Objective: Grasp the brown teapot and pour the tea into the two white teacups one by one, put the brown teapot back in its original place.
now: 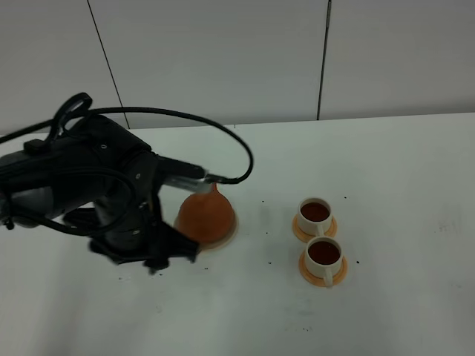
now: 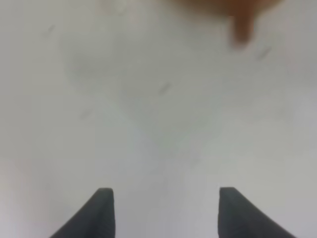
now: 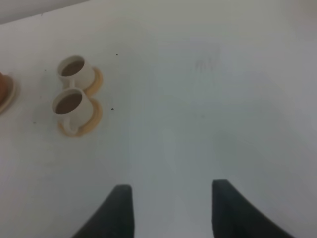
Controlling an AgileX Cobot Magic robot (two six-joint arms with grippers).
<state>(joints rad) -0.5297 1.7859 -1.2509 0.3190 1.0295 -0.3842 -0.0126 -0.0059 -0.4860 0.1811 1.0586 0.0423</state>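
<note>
Teapot (image 1: 207,216), brown, sits on its cream disc (image 1: 225,240) on the white table (image 1: 401,170) in the exterior high view. I use the teapot as my landmark. My left arm (image 1: 82,189) is bunched up right against the teapot's left side, a black cable (image 1: 223,133) looping over it; the left gripper is lost under the arm here, so I can't read its jaws from this view. Two white teacups, far one (image 1: 315,213) and near one (image 1: 324,255), stand well right of the teapot, each on an orange saucer (image 1: 306,271), both with dark tea (image 1: 323,253) inside. Tiny dark specks dot the table between teapot and cups.

Left wrist view: left gripper (image 2: 166,210) jaws spread wide, nothing between them, bare table below. Blurred brown bit of teapot (image 2: 241,22) is apart from the fingertips.

Right wrist view: right gripper (image 3: 171,210) jaws wide, holding nothing. Both cups (image 3: 75,69) (image 3: 69,103) with tea sit well away from it, side by side, saucers touching or nearly. Sliver of teapot (image 3: 4,87) at the frame edge left of the cups.
</note>
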